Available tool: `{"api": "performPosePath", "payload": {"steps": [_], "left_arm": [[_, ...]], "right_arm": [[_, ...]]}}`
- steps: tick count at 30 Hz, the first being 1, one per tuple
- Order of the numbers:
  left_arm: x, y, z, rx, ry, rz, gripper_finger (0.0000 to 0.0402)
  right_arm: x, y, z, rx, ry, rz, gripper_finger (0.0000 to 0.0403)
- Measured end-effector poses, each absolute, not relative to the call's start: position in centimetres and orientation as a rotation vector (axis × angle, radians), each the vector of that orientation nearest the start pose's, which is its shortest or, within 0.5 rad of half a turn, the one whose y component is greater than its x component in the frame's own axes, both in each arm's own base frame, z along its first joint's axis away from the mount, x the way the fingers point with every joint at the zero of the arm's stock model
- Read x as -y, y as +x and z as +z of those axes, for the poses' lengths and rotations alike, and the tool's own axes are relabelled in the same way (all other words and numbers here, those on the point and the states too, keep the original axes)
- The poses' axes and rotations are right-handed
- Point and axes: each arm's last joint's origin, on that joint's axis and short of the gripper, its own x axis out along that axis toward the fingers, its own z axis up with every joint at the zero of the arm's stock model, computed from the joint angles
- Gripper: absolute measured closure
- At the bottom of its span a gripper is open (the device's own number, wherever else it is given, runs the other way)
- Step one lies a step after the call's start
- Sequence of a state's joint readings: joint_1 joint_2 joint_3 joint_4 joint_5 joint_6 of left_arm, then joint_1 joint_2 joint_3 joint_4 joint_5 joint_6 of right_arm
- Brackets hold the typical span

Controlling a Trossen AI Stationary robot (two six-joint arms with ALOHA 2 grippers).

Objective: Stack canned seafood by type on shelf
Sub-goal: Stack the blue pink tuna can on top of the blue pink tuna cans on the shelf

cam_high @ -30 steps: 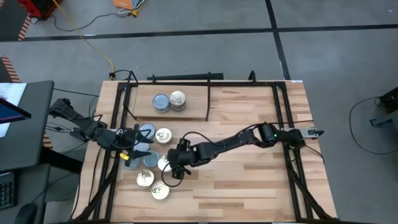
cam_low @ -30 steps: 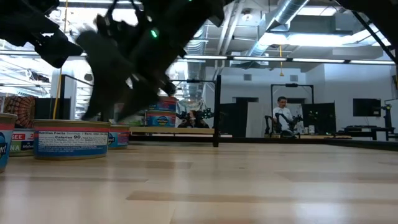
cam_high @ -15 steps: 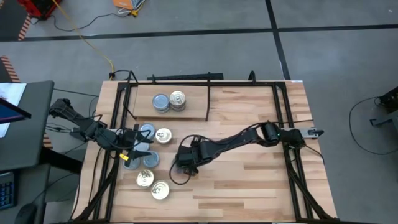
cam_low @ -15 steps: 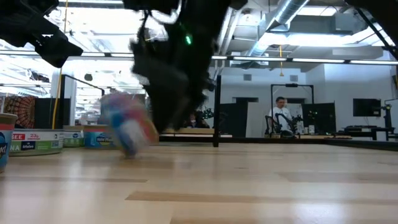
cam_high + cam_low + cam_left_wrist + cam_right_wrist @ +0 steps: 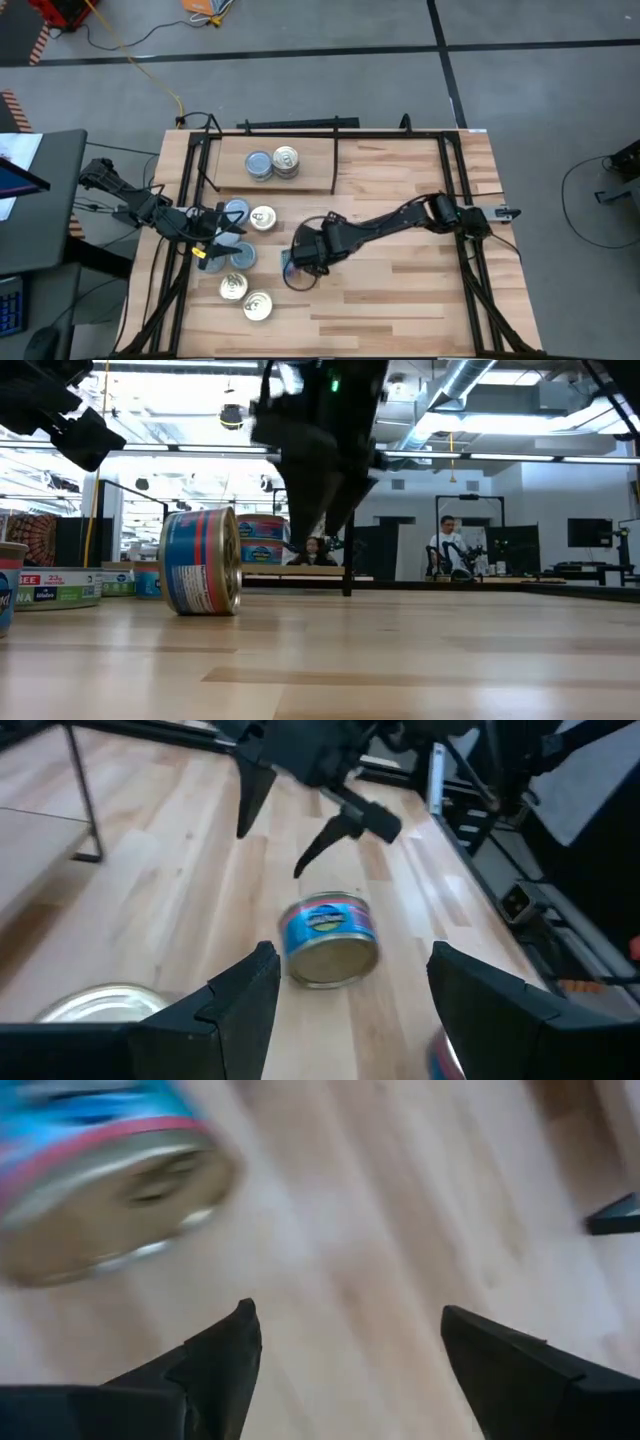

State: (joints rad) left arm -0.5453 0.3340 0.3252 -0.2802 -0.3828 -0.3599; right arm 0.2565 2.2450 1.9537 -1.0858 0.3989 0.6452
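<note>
Low view showed a tin (image 5: 201, 561) on its edge on the tabletop (image 5: 400, 660), right pincer (image 5: 290, 830) spread wide, empty, above it.

So I've got four feeds. The high one sits above and looks straight down on the whole table (image 5: 400, 300), floor all around it. The low one is down at tabletop level, looking flat across the wood into the room behind. My left wrist cam looks forward between its own fingers (image 5: 240, 1005) at a tin on its side (image 5: 328, 940), pretty close. The right wrist cam is almost on top of that same tin (image 5: 100, 1180). The low view catches it too (image 5: 202, 561).
</note>
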Motion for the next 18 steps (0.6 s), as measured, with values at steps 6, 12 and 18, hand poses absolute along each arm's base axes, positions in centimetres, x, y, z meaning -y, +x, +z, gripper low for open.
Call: {"api": "performPosePath", "payload": {"steps": [6,12,18], "left_arm": [[4.6,9.6,21.9,-0.304,-0.223,-0.129,0.0159],[4.6,9.7,22.1,-0.281,-0.192,-0.112,0.0159],[4.5,9.8,22.4,-0.241,-0.186,-0.077,0.0159]], "right_arm": [[-15.0,44.0,21.6,-1.014,0.167,-0.481,0.0072],[-18.6,44.6,21.6,-0.785,0.087,-0.463,0.0072],[-19.9,45.0,22.9,-0.556,0.027,-0.559,0.0072]]}}
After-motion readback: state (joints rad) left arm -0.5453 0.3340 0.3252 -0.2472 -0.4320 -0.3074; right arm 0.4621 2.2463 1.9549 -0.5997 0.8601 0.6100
